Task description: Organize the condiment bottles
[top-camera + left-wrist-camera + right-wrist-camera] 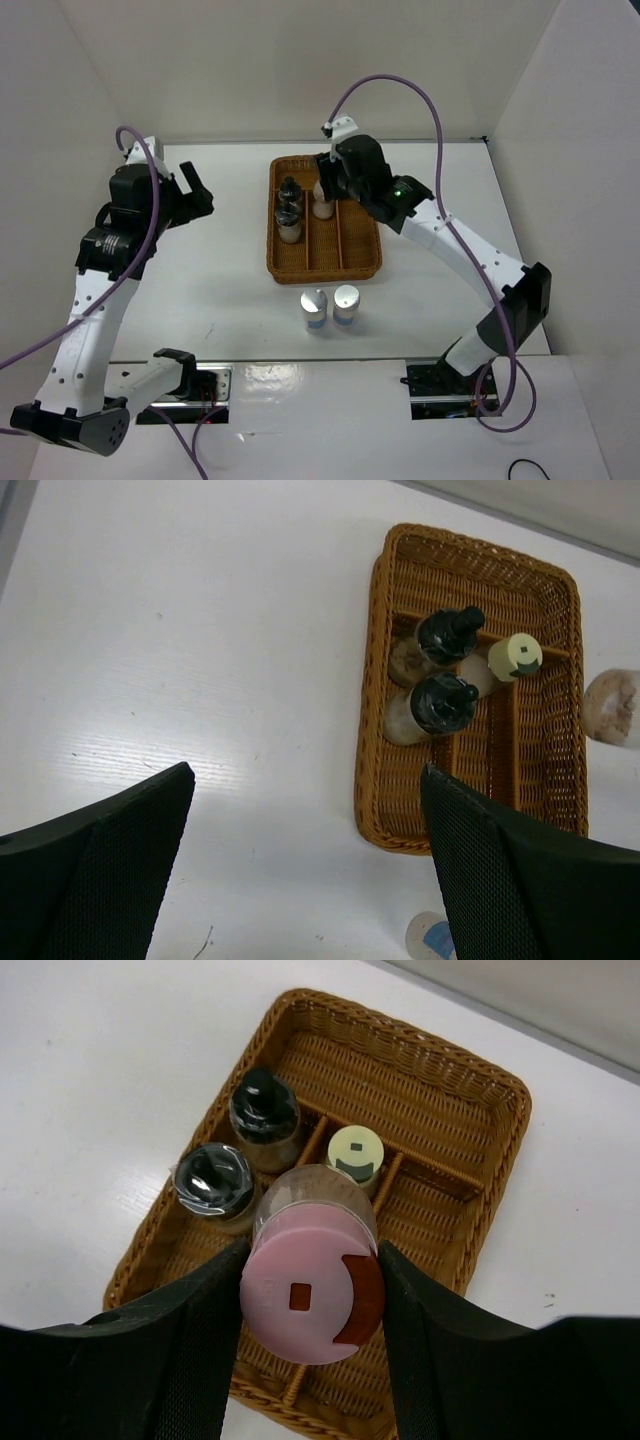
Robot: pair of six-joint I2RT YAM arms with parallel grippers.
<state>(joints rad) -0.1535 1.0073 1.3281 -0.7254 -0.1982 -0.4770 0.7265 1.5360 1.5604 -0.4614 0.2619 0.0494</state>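
My right gripper [312, 1285] is shut on the pink-capped bottle [308, 1298] and holds it above the middle of the brown wicker tray [420, 1045]. In the top view this gripper [326, 192] is over the tray's far half. Two black-capped bottles [264, 1105] [214, 1178] stand in the tray's left compartment, and the yellow-green-capped bottle [355, 1152] stands in the middle one. Two silver-topped bottles with blue bands [314, 310] [346, 303] stand on the table in front of the tray. My left gripper [192, 190] is open and empty, left of the tray.
The wicker tray [325, 272] has three long compartments, and the right one holds nothing. White walls close in the table at the back and on both sides. The left wrist view shows the tray [372, 680] and one silver-topped bottle [432, 937] below it.
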